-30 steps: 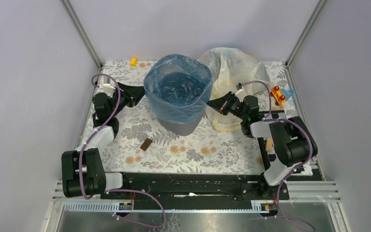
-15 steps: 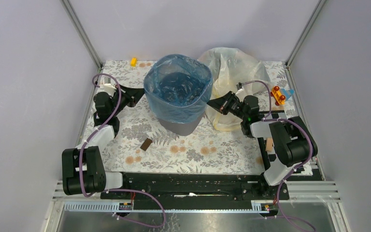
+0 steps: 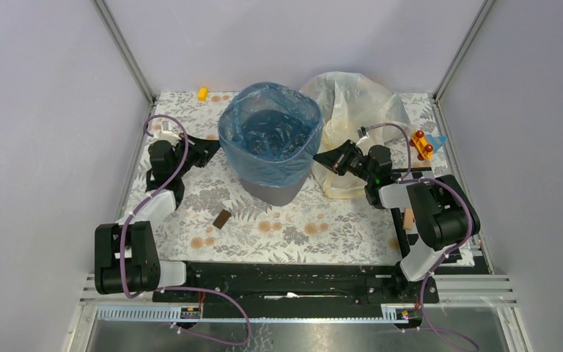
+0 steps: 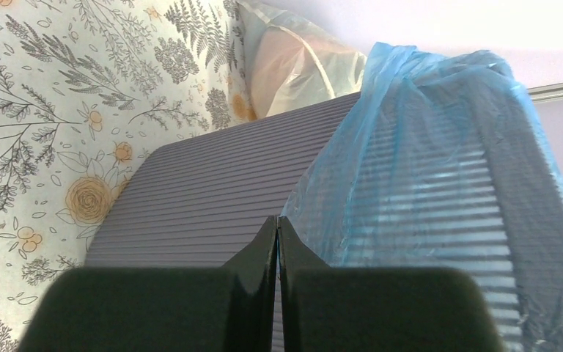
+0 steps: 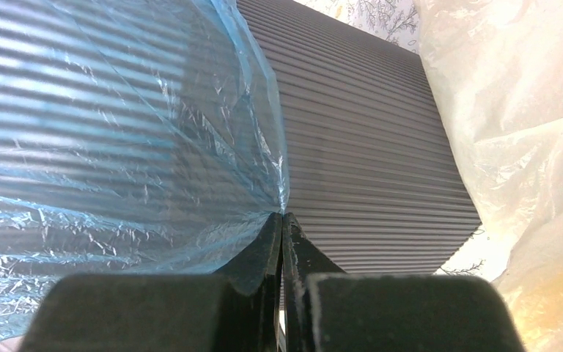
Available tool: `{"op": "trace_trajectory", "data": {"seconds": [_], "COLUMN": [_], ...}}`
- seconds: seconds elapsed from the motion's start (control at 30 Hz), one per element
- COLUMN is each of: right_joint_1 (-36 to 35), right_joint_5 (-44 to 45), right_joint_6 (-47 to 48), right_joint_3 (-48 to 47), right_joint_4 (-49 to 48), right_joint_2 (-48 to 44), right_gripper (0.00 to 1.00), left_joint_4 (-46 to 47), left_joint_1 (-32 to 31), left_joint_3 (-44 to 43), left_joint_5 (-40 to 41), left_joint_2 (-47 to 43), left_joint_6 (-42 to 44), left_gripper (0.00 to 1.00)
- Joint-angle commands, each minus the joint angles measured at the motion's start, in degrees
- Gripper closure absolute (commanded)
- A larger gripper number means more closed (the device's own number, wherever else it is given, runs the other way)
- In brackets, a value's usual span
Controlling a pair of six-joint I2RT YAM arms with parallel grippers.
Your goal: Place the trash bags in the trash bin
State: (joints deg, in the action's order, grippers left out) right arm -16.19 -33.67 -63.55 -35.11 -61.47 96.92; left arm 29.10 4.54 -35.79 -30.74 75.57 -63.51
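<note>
The dark grey trash bin (image 3: pixel 275 192) stands mid-table, lined with a blue trash bag (image 3: pixel 271 132) folded over its rim. My left gripper (image 3: pixel 217 147) is at the bin's left side, shut, its tips at the blue bag's hanging edge (image 4: pixel 425 176) against the ribbed wall (image 4: pixel 212 198). My right gripper (image 3: pixel 319 158) is at the bin's right side, shut on the blue bag's edge (image 5: pixel 117 132), which draws to a point at the tips beside the wall (image 5: pixel 366 147). A pale yellow trash bag (image 3: pixel 355 103) lies crumpled behind and right of the bin (image 5: pixel 520 110).
A small yellow block (image 3: pixel 202 93) lies at the back left. A brown piece (image 3: pixel 221 218) lies on the floral cloth in front of the bin. An orange and blue toy (image 3: pixel 425 143) and a tan block (image 3: pixel 408 218) lie at the right. Walls enclose the table.
My left wrist has shifted slightly toward the bin and lower, its tips staying at the bin's left side. The right arm has barely moved.
</note>
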Motion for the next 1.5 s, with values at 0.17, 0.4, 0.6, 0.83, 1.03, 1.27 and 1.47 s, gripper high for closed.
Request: {"op": "trace_trajectory", "data": {"seconds": [0.17, 0.4, 0.6, 0.83, 1.03, 1.27, 1.47], "right_joint_1": [-0.24, -0.16, -0.12, 1.44, 4.28, 5.11, 4.84], "right_joint_5": [0.45, 1.25, 1.06, 4.02, 7.52, 11.71, 6.3], "right_joint_6": [3.83, 3.92, 4.22, 9.95, 16.56, 35.3, 46.88], "right_joint_3": [-1.36, -0.1, -0.66, -0.71, -2.88, -17.36, -37.66], "right_joint_4": [1.48, 1.32, 2.99, 11.46, 22.81, 46.38, 64.04], "right_joint_2": [-0.44, -2.94, -1.78, -8.93, -17.42, -26.47, -22.56], "right_gripper": [0.98, 0.97, 0.88, 0.63, 0.46, 0.32, 0.21], "left_joint_4": [1.29, -0.26, -0.23, -6.04, -15.29, -24.38, -27.59], "left_joint_1": [-3.27, -3.45, -3.42, -3.45, -3.2, -2.87, -2.87], "left_joint_3": [1.3, 2.06, 2.59, 2.6, 0.15, -9.02, -21.48], "left_joint_5": [4.47, 6.18, 6.76, 11.98, 18.82, 19.66, 19.31], "left_joint_2": [1.75, 1.3, 1.57, -3.84, -11.62, -15.78, -12.85], "left_joint_6": [3.98, 6.03, 6.55, 8.17, 10.38, 15.67, 21.61], "left_gripper": [1.0, 1.0, 1.0, 0.96, 0.68, 0.33, 0.06]}}
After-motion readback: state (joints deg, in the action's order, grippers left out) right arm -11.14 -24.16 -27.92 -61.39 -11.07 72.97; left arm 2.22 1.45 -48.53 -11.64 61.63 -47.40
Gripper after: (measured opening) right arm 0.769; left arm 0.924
